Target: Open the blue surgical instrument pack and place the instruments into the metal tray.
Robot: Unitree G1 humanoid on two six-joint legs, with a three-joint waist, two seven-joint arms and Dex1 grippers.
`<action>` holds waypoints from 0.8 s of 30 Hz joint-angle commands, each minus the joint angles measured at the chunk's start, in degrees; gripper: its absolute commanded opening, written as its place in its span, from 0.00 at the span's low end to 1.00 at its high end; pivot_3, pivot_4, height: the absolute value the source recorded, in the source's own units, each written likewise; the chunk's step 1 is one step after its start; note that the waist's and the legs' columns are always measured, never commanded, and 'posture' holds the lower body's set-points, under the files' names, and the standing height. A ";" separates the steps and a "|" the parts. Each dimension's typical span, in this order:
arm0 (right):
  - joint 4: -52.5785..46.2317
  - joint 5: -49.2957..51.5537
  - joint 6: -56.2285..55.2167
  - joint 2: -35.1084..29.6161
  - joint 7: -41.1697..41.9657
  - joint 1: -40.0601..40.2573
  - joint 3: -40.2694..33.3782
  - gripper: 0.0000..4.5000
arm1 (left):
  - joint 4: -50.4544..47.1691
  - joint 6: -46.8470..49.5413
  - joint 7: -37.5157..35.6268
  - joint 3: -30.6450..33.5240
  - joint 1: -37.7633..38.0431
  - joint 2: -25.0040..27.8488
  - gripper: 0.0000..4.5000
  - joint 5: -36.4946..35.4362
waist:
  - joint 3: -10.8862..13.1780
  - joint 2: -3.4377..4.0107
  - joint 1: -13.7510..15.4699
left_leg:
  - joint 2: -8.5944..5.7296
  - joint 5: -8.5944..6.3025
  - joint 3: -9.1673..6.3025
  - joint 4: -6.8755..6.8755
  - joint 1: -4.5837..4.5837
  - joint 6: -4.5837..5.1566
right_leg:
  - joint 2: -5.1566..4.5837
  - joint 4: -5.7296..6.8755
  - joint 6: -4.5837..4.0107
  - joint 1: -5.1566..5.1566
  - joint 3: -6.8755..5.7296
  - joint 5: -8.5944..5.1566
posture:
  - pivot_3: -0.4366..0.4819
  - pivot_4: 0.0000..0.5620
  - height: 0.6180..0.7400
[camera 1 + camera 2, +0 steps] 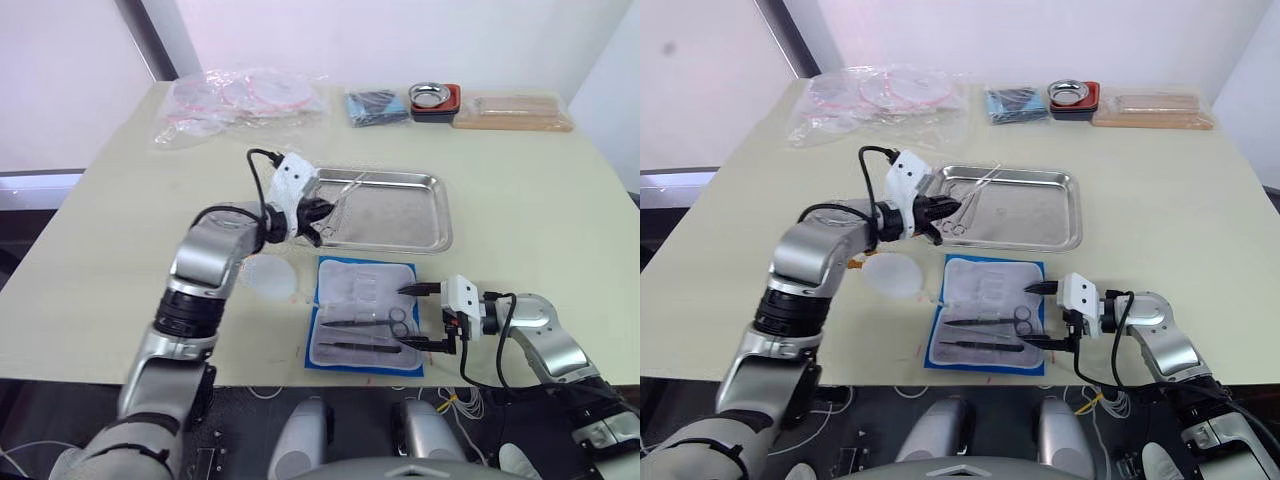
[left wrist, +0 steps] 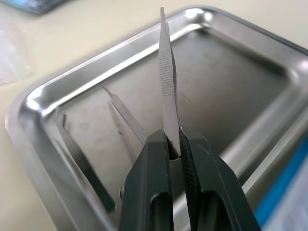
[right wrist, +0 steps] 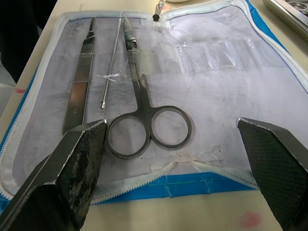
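Holding slim silver tweezers [image 2: 168, 86] pinched between its black fingers, the left gripper [image 2: 175, 144] hangs over the left end of the large shallow steel tray [image 1: 432, 213]; ring-handled scissors [image 1: 322, 228] already lie there, partly hidden. The right gripper [image 3: 173, 144], fingers spread wide, hovers over the right edge of the open bright blue fabric pack [image 3: 269, 43], where scissors [image 3: 144, 113], a flat handle [image 3: 82, 82] and a thin probe [image 3: 109, 67] remain on the near half.

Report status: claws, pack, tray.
Left claw shut on tweezers over tray. Right claw open above scissors in opened pack. Nothing blocking.
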 commanded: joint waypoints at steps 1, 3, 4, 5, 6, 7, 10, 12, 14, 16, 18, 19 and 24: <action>4.20 -3.35 1.99 -0.69 -0.15 2.04 1.78 1.00 | 0.19 -0.43 9.55 -0.15 -0.73 -4.83 0.01 4.29 | 0.00 -0.01 0.04 | -0.01 0.01 -0.01 0.00 0.01 -0.01 | 0.00 0.00 -0.01 0.01 0.00 0.00 | 0.48 0.27 1.00; 4.20 -3.34 1.97 -0.63 -0.48 2.10 1.56 1.00 | 0.08 1.41 13.73 0.17 -0.29 -8.45 0.01 5.28 | 0.00 -0.01 0.03 | -0.03 0.02 -0.03 0.00 0.01 -0.03 | 0.00 0.02 -0.01 0.01 -0.01 0.01 | 0.48 0.27 1.00; 4.12 -3.32 2.01 -0.61 -0.66 2.19 1.48 1.00 | -0.12 2.13 15.74 0.17 0.22 -10.49 0.01 5.66 | -0.01 -0.01 0.04 | -0.04 0.02 -0.03 0.00 0.01 -0.03 | 0.00 0.02 -0.02 0.00 -0.01 0.01 | 0.48 0.27 1.00; 4.04 -3.30 2.05 -0.59 -0.79 2.28 1.44 1.00 | -0.03 2.55 17.28 0.12 0.55 -12.09 0.01 6.00 | -0.01 -0.01 0.04 | -0.04 0.02 -0.04 0.00 0.01 -0.03 | -0.01 0.02 -0.02 0.01 -0.01 0.01 | 0.48 0.27 1.00; 3.88 -3.29 2.11 -0.56 -0.90 2.46 1.48 1.00 | 0.87 2.28 19.68 0.94 0.73 -14.54 0.01 6.17 | -0.01 -0.01 0.04 | -0.04 0.02 -0.04 0.00 0.01 -0.03 | -0.01 0.02 -0.02 0.01 -0.01 0.01 | 0.48 0.27 1.00; 3.70 -3.27 2.16 -0.57 -0.95 2.63 1.53 1.00 | 1.44 2.14 21.27 1.64 0.80 -16.17 0.01 6.24 | -0.02 -0.02 0.06 | -0.05 0.02 -0.04 0.00 0.01 -0.04 | -0.02 0.01 -0.02 0.01 -0.01 0.01 | 0.48 0.27 1.00; 3.34 -3.25 2.23 -0.57 -1.05 2.96 1.69 1.00 | 3.12 1.28 23.09 1.58 0.88 -18.87 0.01 6.45 | -0.03 -0.03 0.08 | -0.10 0.04 -0.05 0.00 0.00 -0.07 | -0.06 0.02 -0.02 0.01 -0.01 0.02 | 0.48 0.27 1.00; 3.24 -3.21 2.30 -0.62 -1.00 3.01 1.85 1.00 | 4.96 0.48 24.67 1.16 0.73 -20.32 0.01 7.15 | -0.03 -0.02 0.05 | -0.12 0.05 -0.06 0.00 0.02 -0.09 | -0.06 0.04 -0.02 0.01 -0.02 0.02 | 0.48 0.27 1.00; 3.27 -3.18 2.35 -0.68 -0.95 2.93 1.88 1.00 | 6.81 1.24 27.23 2.16 0.37 -22.56 0.01 7.31 | -0.04 -0.01 0.06 | -0.13 0.06 -0.07 0.00 0.02 -0.10 | -0.06 0.05 -0.02 0.01 -0.03 0.02 | 0.48 0.27 1.00; 3.29 -3.19 2.37 -0.70 -0.92 2.92 1.87 1.00 | 7.87 1.10 29.07 3.03 0.28 -24.01 0.01 7.54 | -0.04 -0.02 0.06 | -0.14 0.06 -0.07 0.00 0.01 -0.10 | -0.06 0.04 -0.02 0.01 -0.03 0.02 | 0.48 0.27 1.00; 3.18 -3.23 2.41 -0.70 -0.95 2.96 1.91 1.00 | 8.60 1.03 30.03 3.56 0.30 -24.99 0.01 7.57 | -0.04 -0.02 0.05 | -0.15 0.06 -0.08 0.00 0.01 -0.10 | -0.06 0.04 -0.02 0.01 -0.03 0.02 | 0.48 0.27 1.00; 3.15 -3.21 2.42 -0.69 -0.96 2.97 1.90 1.00 | 8.98 0.97 30.36 3.53 0.30 -25.33 0.01 7.67 | -0.04 -0.02 0.05 | -0.15 0.06 -0.08 0.00 0.01 -0.11 | -0.06 0.03 -0.02 0.01 -0.03 0.02 | 0.48 0.27 1.00; 3.20 -3.22 2.37 -0.56 -0.98 2.99 1.96 1.00 | 11.71 -0.47 31.88 3.25 -0.26 -26.35 0.01 8.58 | -0.06 -0.02 0.07 | -0.16 0.08 -0.09 0.00 0.03 -0.14 | -0.06 0.04 -0.02 0.03 -0.04 0.02 | 0.48 0.27 1.00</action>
